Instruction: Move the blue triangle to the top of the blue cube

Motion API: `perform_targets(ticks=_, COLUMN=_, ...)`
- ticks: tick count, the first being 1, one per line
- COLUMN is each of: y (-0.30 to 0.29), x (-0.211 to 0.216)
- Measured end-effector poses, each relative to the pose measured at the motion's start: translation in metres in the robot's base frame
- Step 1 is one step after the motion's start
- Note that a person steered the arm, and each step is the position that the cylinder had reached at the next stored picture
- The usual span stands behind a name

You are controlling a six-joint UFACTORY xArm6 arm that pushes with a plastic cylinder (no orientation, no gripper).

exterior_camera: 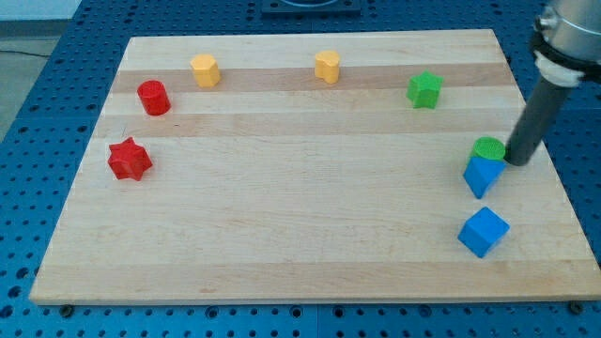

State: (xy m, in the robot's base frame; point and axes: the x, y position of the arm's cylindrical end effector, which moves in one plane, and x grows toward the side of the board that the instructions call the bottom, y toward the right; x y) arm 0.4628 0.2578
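Blue triangle [482,175] sat lower right, above the blue cube [484,232], my tip [515,162] just beside it; no jaws here, tabletop [300,235] edge close.

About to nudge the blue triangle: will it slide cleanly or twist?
Blue triangle sits flat on the smooth board, so it will probably slide, not roll. My tip is off-centre at its upper right, so it may rotate. The green block touches it and will likely move along with it.
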Motion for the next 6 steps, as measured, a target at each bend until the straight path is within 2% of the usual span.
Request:
perform_targets(ticks=1, y=-0.006, x=0.019)
perform_targets(ticks=2, y=-0.088, x=-0.03)
perform_targets(ticks=3, y=-0.134, x=-0.056)
perform_targets(ticks=5, y=-0.106, x=0.043)
perform_targets(ticks=6, y=-0.147, x=0.034)
